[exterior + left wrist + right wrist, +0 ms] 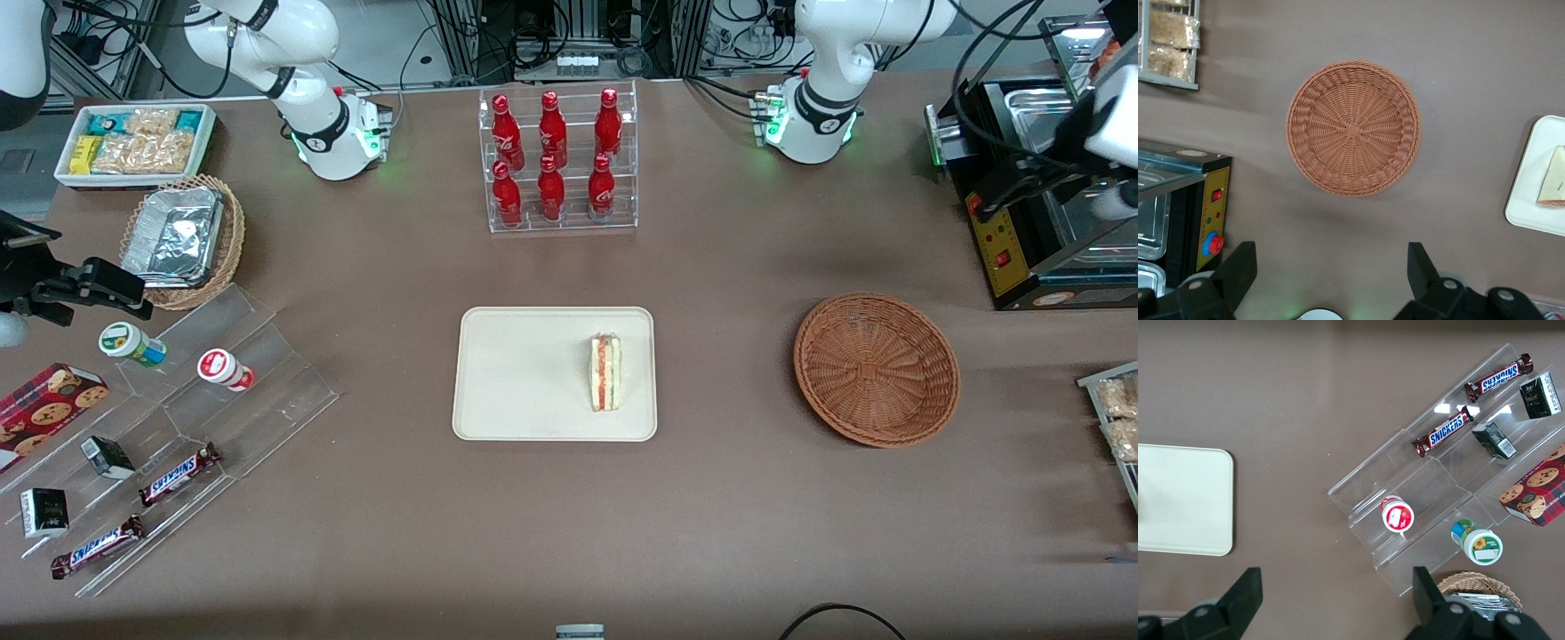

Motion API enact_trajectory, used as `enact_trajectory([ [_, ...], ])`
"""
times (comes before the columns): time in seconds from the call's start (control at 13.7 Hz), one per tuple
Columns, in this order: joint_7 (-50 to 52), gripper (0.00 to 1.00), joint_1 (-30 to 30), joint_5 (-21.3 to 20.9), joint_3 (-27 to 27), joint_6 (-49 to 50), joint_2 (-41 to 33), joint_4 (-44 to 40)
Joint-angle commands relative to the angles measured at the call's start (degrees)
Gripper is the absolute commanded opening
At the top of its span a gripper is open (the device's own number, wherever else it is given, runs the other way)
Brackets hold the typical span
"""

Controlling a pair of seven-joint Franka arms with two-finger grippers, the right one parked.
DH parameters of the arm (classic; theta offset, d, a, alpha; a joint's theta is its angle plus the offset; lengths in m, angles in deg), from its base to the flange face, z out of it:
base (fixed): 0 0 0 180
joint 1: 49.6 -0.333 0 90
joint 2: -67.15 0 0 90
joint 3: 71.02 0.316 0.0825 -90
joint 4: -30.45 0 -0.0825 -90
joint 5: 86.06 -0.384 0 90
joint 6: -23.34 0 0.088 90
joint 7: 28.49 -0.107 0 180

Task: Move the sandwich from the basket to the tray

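The sandwich (606,372) lies on the tray (524,373). The basket (1353,127) holds nothing. The end effector (1331,273) hangs released, high above the surface (711,498) near the basket.

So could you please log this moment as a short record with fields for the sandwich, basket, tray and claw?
sandwich: lying on the tray, near the edge toward the basket
basket: holds nothing, on the table beside the tray
tray: bare except for the sandwich
claw: open, holding nothing, raised above the table, the basket in its wrist view
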Motion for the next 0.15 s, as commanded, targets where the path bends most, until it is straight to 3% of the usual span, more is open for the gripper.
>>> enact_trajectory([
  [0.0, -0.7, 1.00, -1.6, 2.5, -1.5, 0.5, 2.0, -2.8],
  [0.07, -0.8, 1.00, -1.7, 3.3, -1.5, 0.5, 1.9, -2.8],
])
